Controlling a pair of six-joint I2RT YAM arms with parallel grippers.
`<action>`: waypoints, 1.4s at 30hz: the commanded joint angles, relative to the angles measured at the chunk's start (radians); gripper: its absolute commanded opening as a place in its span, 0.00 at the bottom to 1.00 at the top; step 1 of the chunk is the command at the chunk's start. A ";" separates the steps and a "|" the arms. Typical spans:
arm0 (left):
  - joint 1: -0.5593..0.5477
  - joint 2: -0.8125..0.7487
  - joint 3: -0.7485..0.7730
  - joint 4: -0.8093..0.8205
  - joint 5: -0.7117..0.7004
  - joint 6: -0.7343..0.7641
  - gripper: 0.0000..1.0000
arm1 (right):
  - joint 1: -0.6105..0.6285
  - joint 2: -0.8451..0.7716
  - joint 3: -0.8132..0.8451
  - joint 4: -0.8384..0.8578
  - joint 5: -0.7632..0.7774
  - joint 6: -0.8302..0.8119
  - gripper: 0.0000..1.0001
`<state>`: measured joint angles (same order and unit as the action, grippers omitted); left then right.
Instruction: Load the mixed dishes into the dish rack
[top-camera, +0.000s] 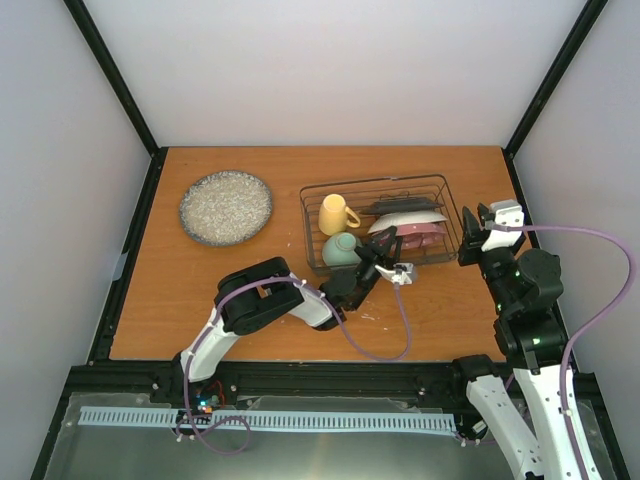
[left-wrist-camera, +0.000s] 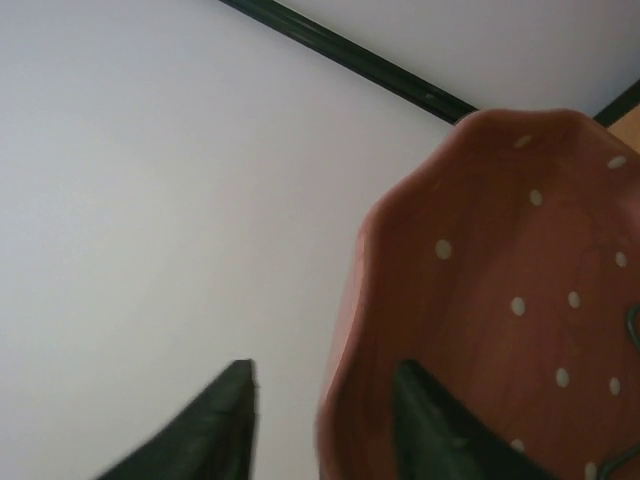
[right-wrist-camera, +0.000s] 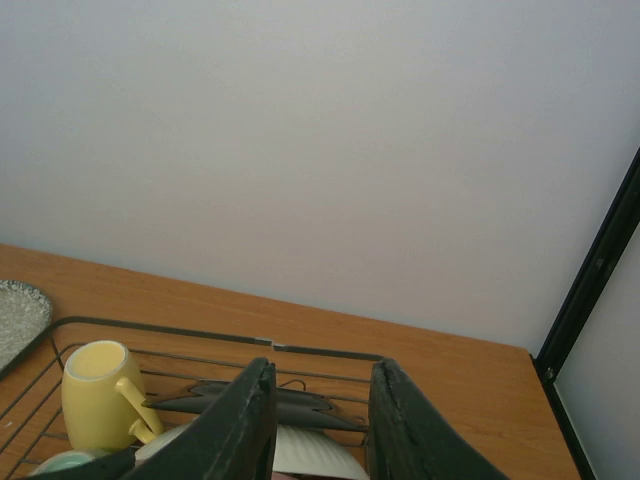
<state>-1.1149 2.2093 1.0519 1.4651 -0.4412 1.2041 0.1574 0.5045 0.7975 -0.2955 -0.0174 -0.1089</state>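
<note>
The black wire dish rack (top-camera: 312, 222) stands right of centre. In it are a yellow mug (top-camera: 334, 213), a mint-green bowl (top-camera: 340, 249), a cream plate (top-camera: 408, 220) and a reddish-brown white-dotted plate (top-camera: 424, 238) on edge. My left gripper (top-camera: 383, 255) is at the rack's front side. In the left wrist view it (left-wrist-camera: 322, 372) is open astride the brown plate's (left-wrist-camera: 500, 300) rim, with one finger inside and a gap on the outer side. My right gripper (top-camera: 470, 236) hovers open and empty at the rack's right end (right-wrist-camera: 322, 368). A speckled grey plate (top-camera: 225, 207) lies flat on the table at left.
The right wrist view shows the rack's far rim (right-wrist-camera: 200, 332), the mug (right-wrist-camera: 95, 405), the cream plate's top (right-wrist-camera: 310, 455) and a dark flat piece (right-wrist-camera: 270, 405) in the rack. Black frame posts and white walls enclose the wooden table (top-camera: 250, 290).
</note>
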 joint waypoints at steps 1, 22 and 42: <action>-0.020 -0.037 -0.003 0.111 -0.014 0.015 0.51 | -0.005 -0.007 -0.016 0.019 0.006 -0.001 0.29; -0.027 -0.468 -0.151 0.182 -0.184 -0.032 1.00 | -0.005 -0.010 -0.015 0.018 0.000 0.013 0.32; 1.261 -0.950 0.089 -1.720 0.749 -1.691 0.49 | -0.005 0.088 0.088 -0.002 -0.123 0.114 0.59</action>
<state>-0.0273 1.1236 1.1397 0.0757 -0.0673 -0.2592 0.1574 0.5728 0.8333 -0.2958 -0.0895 -0.0143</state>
